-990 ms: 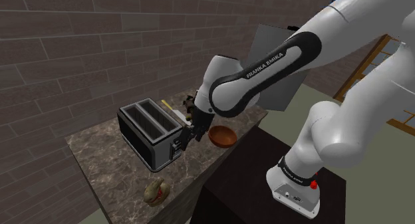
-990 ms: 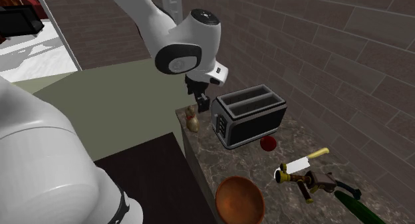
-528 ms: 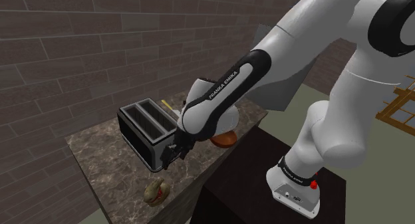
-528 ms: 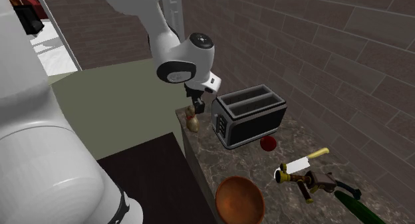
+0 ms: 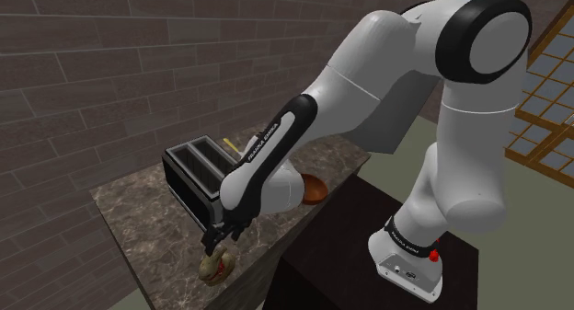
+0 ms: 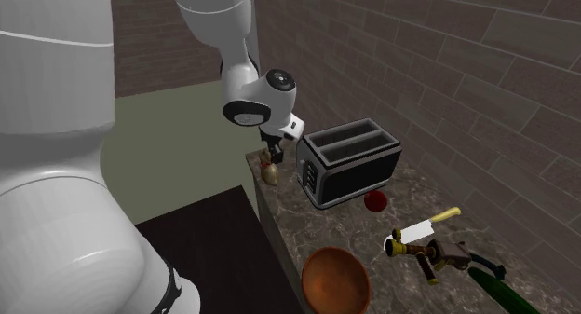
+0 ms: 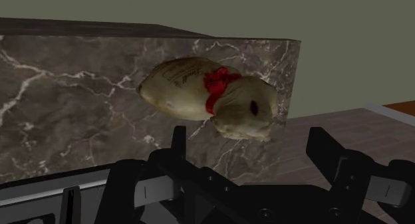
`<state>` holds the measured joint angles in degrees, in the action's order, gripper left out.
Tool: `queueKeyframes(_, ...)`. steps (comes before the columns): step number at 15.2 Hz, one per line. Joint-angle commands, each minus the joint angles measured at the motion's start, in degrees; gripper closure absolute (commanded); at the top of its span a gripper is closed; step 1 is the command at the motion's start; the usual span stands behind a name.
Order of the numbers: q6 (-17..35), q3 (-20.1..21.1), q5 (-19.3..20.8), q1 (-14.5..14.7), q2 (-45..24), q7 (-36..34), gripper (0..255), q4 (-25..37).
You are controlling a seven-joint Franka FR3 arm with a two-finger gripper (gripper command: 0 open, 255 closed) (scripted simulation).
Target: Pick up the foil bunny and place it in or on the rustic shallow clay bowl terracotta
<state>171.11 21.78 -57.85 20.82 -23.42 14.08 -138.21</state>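
Observation:
The foil bunny (image 7: pixel 209 96) is pale gold with a red ribbon at its neck and lies on its side on the marble counter (image 7: pixel 66 90), near a corner. In the wrist view my gripper (image 7: pixel 251 146) is open, its two black fingers (image 7: pixel 178 139) standing wide apart just short of the bunny and touching nothing. From the shoulder view the gripper (image 5: pixel 214 246) hovers right above the bunny (image 5: pixel 216 266). The second exterior view has the gripper (image 6: pixel 276 157) over the bunny (image 6: pixel 271 173). The brown-orange clay bowl (image 6: pixel 335 279) sits at the counter's other end, partly hidden by the arm (image 5: pixel 315 189).
A black and silver toaster (image 6: pixel 349 163) stands beside the bunny, between it and the bowl. A small red fruit (image 6: pixel 375 201), a knife (image 6: pixel 424 230), a brass tool (image 6: pixel 430 254) and a green cucumber (image 6: pixel 493 284) lie past the toaster. A brick wall backs the counter.
The arm has swung from beside the toaster and bowl along the counter and come down over the bunny. The fingers stayed open.

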Motion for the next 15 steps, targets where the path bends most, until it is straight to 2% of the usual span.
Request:
queueKeyframes(1, 1.35, 0.72, -0.93, -0.15, -2.27, 1.08, 0, 1.27)
queueKeyframes(4, 2.96, 1.61, -1.92, -0.44, -5.04, 2.46, 0, 2.81)
queueKeyframes(12, 2.96, 1.61, -1.91, -0.44, -5.03, 2.44, 0, 2.79)
queueKeyframes(13, 2.96, 1.61, -1.91, -0.44, -5.03, 2.44, 255, 2.79)
queueKeyframes(15, 2.96, 1.61, -1.91, -0.44, -5.03, 2.44, 255, 2.79)
